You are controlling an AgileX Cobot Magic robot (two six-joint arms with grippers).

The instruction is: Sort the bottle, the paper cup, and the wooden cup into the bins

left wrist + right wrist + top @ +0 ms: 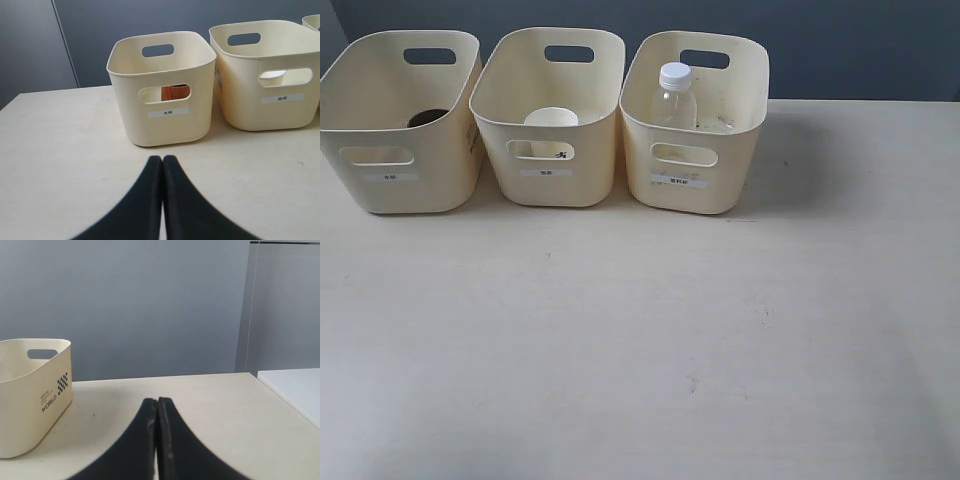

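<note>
Three cream bins stand in a row at the back of the table. In the left bin [405, 190] sits the wooden cup [428, 118], its reddish-brown side showing through the handle cut-out [176, 92]. The middle bin [552, 185] holds the white paper cup [551, 118]. Upright in the right bin [695, 195] stands the clear bottle [674, 98] with its white cap. Neither gripper shows in the exterior view. My left gripper [162, 159] is shut and empty, facing the left bin [165, 120]. My right gripper [157, 401] is shut and empty, beside the right bin [30, 405].
The pale table [640, 350] stretches in front of the bins. A dark grey wall [125, 305] rises behind it. A white surface [295, 385] lies past the table's right edge.
</note>
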